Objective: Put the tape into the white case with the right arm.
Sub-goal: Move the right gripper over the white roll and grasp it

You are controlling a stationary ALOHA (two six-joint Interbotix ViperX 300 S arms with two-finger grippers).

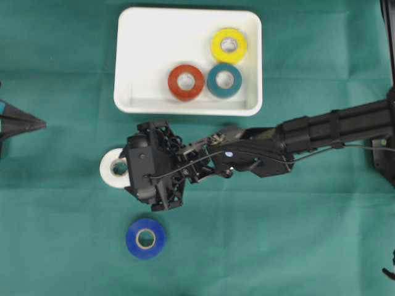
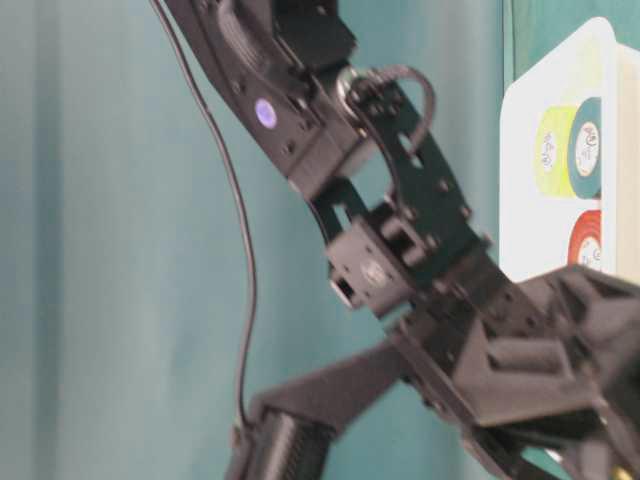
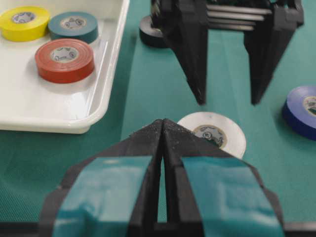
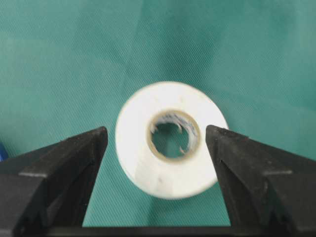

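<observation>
A white tape roll (image 4: 170, 140) lies flat on the green cloth, half hidden under the wrist in the overhead view (image 1: 112, 168). My right gripper (image 4: 155, 132) is open and points down over it, one black finger on each side, with a gap on the left side only. From the left wrist view its fingers (image 3: 200, 94) hang just beyond the roll (image 3: 213, 132). The white case (image 1: 133, 102) lies at the back and holds yellow (image 1: 229, 45), red (image 1: 186, 82) and teal (image 1: 224, 80) rolls. My left gripper (image 3: 163, 122) is shut and holds nothing at the left edge (image 1: 36, 124).
A blue roll (image 1: 145, 238) lies on the cloth in front of the right gripper's wrist. A black roll (image 3: 148, 32) sits beside the case, behind the right gripper. The right arm (image 1: 321, 131) stretches in from the right edge, just in front of the case.
</observation>
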